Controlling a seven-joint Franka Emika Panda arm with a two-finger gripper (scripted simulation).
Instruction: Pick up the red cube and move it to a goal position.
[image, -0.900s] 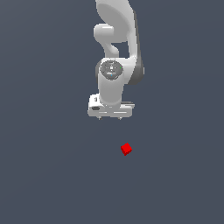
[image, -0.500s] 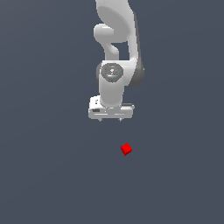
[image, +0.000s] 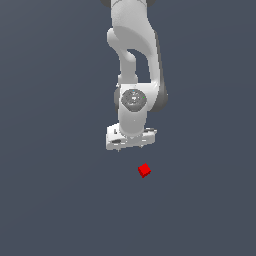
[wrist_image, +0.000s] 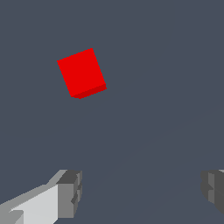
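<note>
Bright-red cube, white arm, grey fingers

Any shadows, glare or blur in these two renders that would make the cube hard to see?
Exterior view: flat, even light, no cast shadow under the red cube, no glare on the arm; slightly soft edges. Wrist view: sharp, the cube's side face a darker red, the open claw cut off by the frame edge.

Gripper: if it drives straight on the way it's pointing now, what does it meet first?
Probably bare surface. The gripper is open and empty, and the red cube sits off the line between its fingers; depth is unclear.
</note>
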